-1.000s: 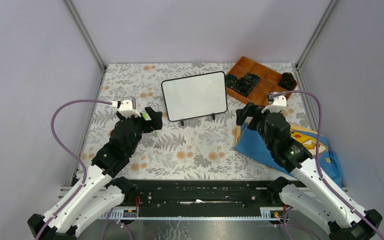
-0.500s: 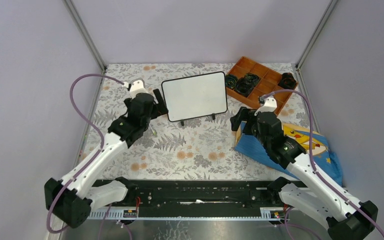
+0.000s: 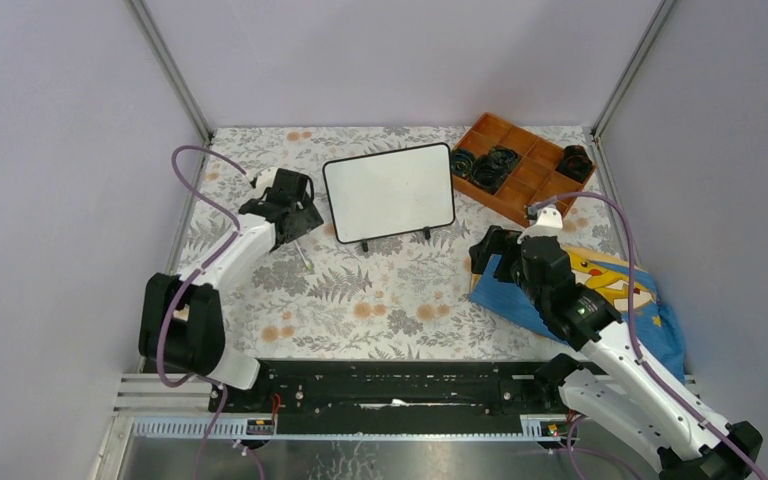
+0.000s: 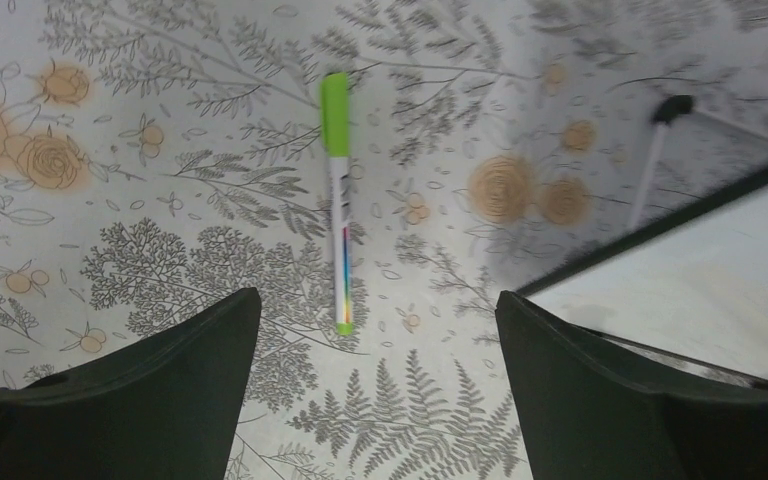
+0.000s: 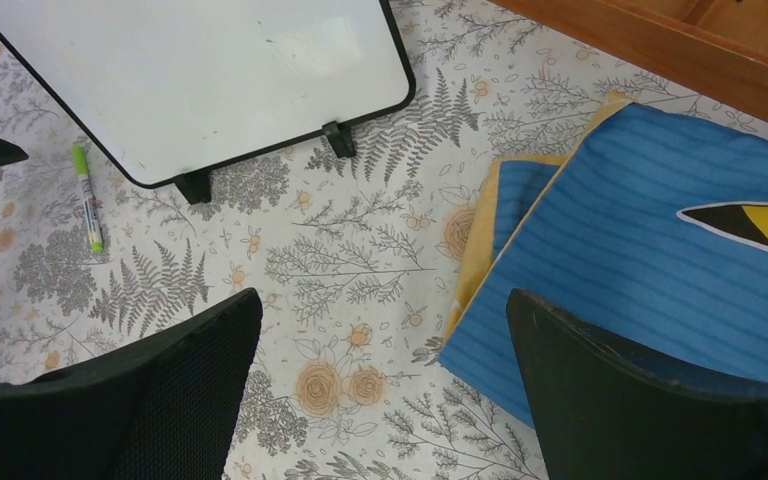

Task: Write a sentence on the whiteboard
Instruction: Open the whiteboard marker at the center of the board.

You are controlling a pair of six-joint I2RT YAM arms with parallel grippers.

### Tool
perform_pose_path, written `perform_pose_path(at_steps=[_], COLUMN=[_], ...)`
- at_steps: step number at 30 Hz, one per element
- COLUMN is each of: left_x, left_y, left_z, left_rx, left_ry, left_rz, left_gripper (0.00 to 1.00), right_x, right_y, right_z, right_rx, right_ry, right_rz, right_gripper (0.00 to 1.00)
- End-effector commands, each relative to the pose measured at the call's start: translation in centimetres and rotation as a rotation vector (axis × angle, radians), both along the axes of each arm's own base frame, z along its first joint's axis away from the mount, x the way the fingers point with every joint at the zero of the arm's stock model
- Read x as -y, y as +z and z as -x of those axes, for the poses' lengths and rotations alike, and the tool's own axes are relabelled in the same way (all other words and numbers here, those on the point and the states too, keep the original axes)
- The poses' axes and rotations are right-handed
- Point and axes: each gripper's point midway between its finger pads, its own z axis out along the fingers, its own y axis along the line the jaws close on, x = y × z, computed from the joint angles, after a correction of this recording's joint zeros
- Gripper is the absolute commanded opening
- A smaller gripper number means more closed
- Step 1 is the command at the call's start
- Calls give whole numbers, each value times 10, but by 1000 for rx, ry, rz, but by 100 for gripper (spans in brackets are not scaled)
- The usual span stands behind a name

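The left gripper (image 4: 374, 330) is seen with its jaws spread wide and nothing between them, poised above a slim white marker with a bright green cap (image 4: 338, 215) that lies flat on the floral-patterned table cover (image 4: 140, 180). The right gripper (image 5: 380, 310) is likewise fully parted and empty, held over the table beside a folded blue striped cloth (image 5: 650, 240).

The marker is judged to be light and rigid, with a smooth round barrel that may roll or slip. A hold across the white barrel, below the cap, would be best, leaving the cap free to be pulled off. The small rectangular whiteboard with a thin black frame (image 3: 388, 192) stands propped on its feet at the middle of the table, just right of the marker. Its face appears blank. It is judged light and easily pushed back or tipped by pen pressure.

The marker's cap and striped barrel are shown most clearly by the left wrist view. The board's feet and marker are shown together by the right wrist view. A compartmented orange-brown wooden tray (image 3: 520, 165) is shown fully only from above.
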Motion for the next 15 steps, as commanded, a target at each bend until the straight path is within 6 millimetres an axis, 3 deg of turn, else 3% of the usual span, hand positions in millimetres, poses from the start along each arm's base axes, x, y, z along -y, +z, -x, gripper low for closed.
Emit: perform_pose_path(at_steps=[1,15], left_x=[-8,-24], left_y=[-23,-68], left_z=[1,-27], left_rx=[-88,-210], left_ry=[-3,43], left_rz=[9,31], left_gripper=[91,71], right_x=[2,3], right_y=[2,2], right_z=[2,5], right_rx=[14,25], right_ry=[-10,-3], right_rz=[-12,-19], right_gripper=[99,99])
